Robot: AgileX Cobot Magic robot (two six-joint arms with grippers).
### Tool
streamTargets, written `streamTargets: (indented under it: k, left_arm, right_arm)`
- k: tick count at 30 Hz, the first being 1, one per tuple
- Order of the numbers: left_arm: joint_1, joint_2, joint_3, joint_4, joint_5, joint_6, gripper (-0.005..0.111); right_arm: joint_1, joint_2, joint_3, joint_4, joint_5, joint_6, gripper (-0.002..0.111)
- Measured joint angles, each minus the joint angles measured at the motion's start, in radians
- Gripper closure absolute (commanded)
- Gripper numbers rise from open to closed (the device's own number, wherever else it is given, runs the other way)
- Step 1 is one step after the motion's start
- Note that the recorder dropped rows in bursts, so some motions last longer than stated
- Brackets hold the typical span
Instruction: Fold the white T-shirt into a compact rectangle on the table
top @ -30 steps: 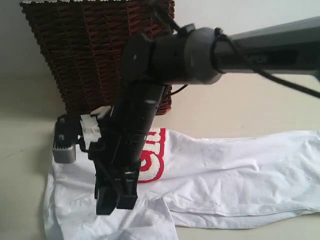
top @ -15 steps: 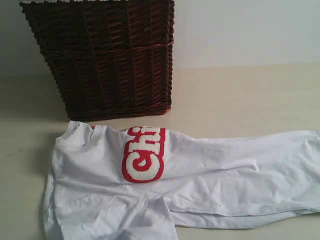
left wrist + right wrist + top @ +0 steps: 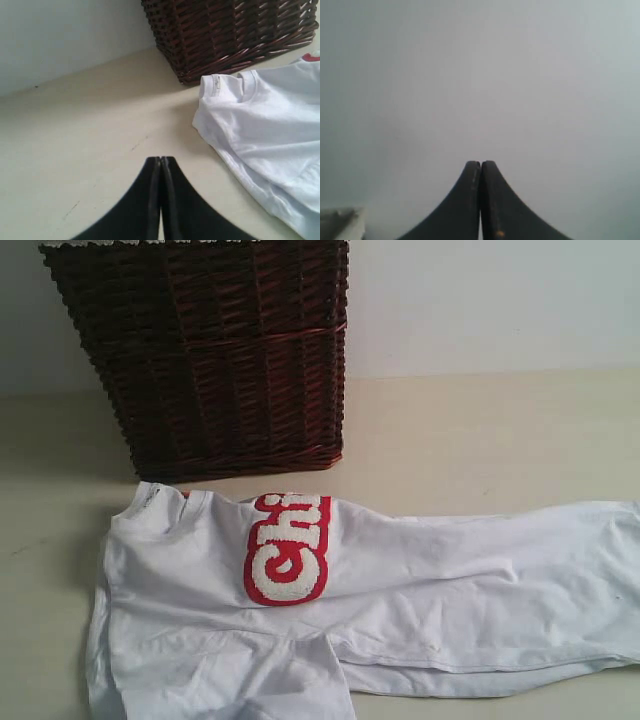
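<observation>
The white T-shirt (image 3: 400, 580) lies flat on the cream surface (image 3: 480, 430), stretched lengthwise across the near part of the exterior view. Its neck end is toward the left and its body runs out past the right edge. A red band (image 3: 288, 548) bearing fuzzy white letters crosses the chest, a little to the right of the collar (image 3: 150, 502). The cloth is partly folded: one layer overlaps along the near side, and a doubled flap at the lower left continues out of frame. Shallow creases mark the fabric. Just behind the neck end stands a dark red-brown wicker basket (image 3: 215, 350), close beside the collar; whether the two touch cannot be told. A pale wall (image 3: 500, 300) rises beyond the surface. The left claw (image 3: 160, 165) points at bare surface beside the collar, apart from the cloth, its two black jaws pressed together with nothing between them. The right claw (image 3: 480, 167) is likewise closed and empty, seen against a plain grey-white background.
</observation>
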Motion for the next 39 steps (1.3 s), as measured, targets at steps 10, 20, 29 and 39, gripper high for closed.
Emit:
streamTargets:
  k: [10, 20, 29, 39]
  left_arm:
    - [0.0, 0.0, 0.0, 0.0, 0.0, 0.0, 0.107]
    - [0.0, 0.0, 0.0, 0.0, 0.0, 0.0, 0.107]
    - [0.0, 0.0, 0.0, 0.0, 0.0, 0.0, 0.107]
    - [0.0, 0.0, 0.0, 0.0, 0.0, 0.0, 0.107]
  right_arm:
    - [-0.009, -0.302, 0.636, -0.214, -0.08, 0.024, 0.108]
    - [-0.009, -0.364, 0.931, -0.22, -0.05, 0.036, 0.108]
    - [-0.009, -0.53, 1.109, -0.21, -0.151, 0.076, 0.108]
    - [-0.009, -0.673, 1.202, -0.146, -0.254, 0.144, 0.108]
